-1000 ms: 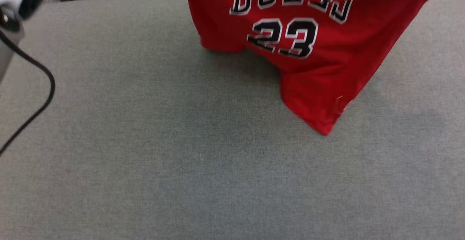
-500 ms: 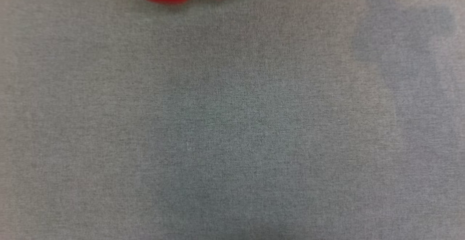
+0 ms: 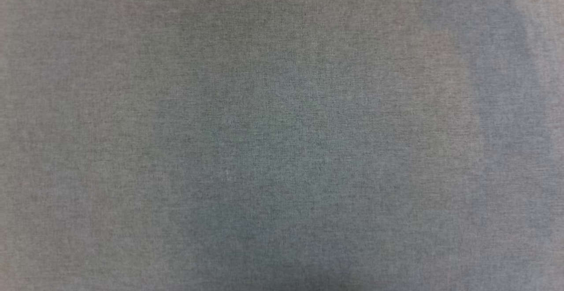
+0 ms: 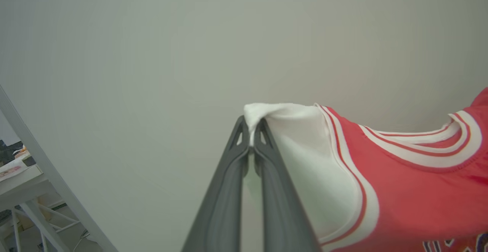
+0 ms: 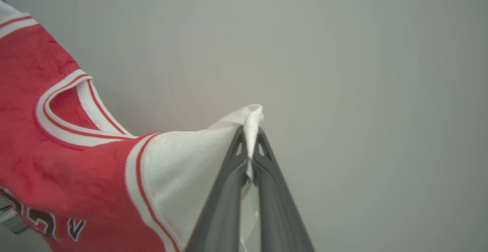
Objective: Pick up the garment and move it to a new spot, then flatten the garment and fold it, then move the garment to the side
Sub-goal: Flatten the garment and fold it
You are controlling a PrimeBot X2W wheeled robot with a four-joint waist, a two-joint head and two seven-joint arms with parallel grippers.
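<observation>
The red garment hangs in the air against a pale wall, stretched between both arms. In the left wrist view my left gripper is shut on the tip of one white sleeve, with the striped collar off to the right. In the right wrist view my right gripper is shut on the other white sleeve, the garment spreading left with black lettering at the bottom. The head view looks down on the grey fabric surface.
A pale wall stands behind both grippers. A white frame with shelves and clutter sits at the lower left of the left wrist view. Soft shadows lie across the grey surface.
The garment, with its "23", has left the top of the head view, which now holds bare grey surface; the black cable at left is also gone. The camera seems to have tilted down.
</observation>
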